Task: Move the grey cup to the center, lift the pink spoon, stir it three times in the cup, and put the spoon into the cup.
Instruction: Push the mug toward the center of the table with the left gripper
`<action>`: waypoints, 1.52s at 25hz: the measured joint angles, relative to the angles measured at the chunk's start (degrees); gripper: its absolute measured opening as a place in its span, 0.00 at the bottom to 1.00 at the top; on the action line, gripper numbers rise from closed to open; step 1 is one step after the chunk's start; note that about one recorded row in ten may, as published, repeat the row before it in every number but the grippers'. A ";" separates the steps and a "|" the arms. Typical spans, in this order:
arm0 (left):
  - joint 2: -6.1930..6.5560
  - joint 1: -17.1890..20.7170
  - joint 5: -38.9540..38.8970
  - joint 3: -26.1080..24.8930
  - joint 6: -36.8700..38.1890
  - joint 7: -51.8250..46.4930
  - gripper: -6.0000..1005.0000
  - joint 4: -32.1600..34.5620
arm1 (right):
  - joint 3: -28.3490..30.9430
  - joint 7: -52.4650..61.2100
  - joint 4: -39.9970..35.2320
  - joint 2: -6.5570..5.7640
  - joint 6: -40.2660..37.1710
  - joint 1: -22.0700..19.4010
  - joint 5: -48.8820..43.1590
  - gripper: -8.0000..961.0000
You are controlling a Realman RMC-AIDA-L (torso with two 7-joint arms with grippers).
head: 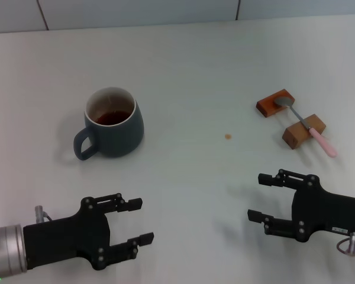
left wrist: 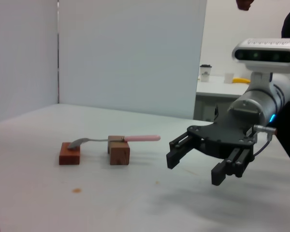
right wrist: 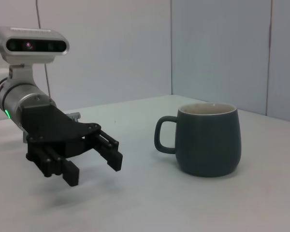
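Near my spread left gripper [head: 133, 222], the partly filled grey cup [head: 113, 122] risks slopping if shoved; right gripper [head: 260, 198] also gapes.

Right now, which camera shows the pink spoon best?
The left wrist view: the pink spoon shows side-on, bridging two wooden blocks. The head view shows it smaller, from above. The right wrist view misses it.

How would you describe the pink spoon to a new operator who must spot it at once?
On the white table, look to the robot's right, across from the grey cup. Two brown wooden blocks sit there, and the pink spoon bridges them. It alone has a silver bowl and a pale pink handle overhanging the nearer block.
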 joint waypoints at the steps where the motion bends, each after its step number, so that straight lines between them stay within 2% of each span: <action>1: 0.00 -0.08 -0.03 0.01 -0.20 -0.23 0.71 -0.01 | 0.07 -0.01 0.03 0.00 0.00 0.06 0.00 0.76; 4: 0.00 -0.39 0.00 0.04 -0.27 -0.34 0.70 -0.11 | 0.12 -0.10 0.08 0.00 0.05 0.11 0.00 0.76; 14: 0.00 -0.73 0.03 0.06 -0.31 -0.47 0.22 -0.28 | 0.24 -0.13 0.09 0.00 0.05 0.21 0.01 0.76; 23: -0.08 -0.74 -0.52 -0.66 0.85 -0.50 0.06 -0.42 | 0.30 -0.28 0.21 0.04 0.29 0.20 0.00 0.76; 27: -0.10 -0.75 -3.88 -5.44 4.52 -0.64 0.02 -1.20 | 0.34 -0.33 0.24 0.06 0.29 0.21 0.01 0.76; 28: -0.08 -0.76 -5.71 -7.41 5.16 -0.65 0.00 -1.73 | 0.35 -0.36 0.25 0.06 0.29 0.20 0.01 0.76; 29: 0.00 -0.80 -10.28 -12.48 5.80 -0.66 0.00 -2.77 | 0.40 -0.42 0.26 0.09 0.29 0.20 0.01 0.76; 30: 0.05 -0.89 -12.74 -15.18 5.81 -0.66 0.00 -3.07 | 0.40 -0.42 0.26 0.09 0.29 0.20 0.01 0.76; 31: 0.05 -0.89 -12.74 -15.18 5.81 -0.66 0.00 -3.07 | 0.40 -0.47 0.32 0.11 0.30 0.20 0.01 0.76; 34: 0.24 -2.61 -19.63 -23.02 2.57 1.57 0.00 -2.07 | 0.41 -0.53 0.42 0.16 0.28 0.20 0.03 0.76; 38: 0.35 -4.46 -21.90 -25.09 -2.47 7.12 0.00 0.05 | 0.39 -0.57 0.68 0.17 0.12 0.15 0.11 0.76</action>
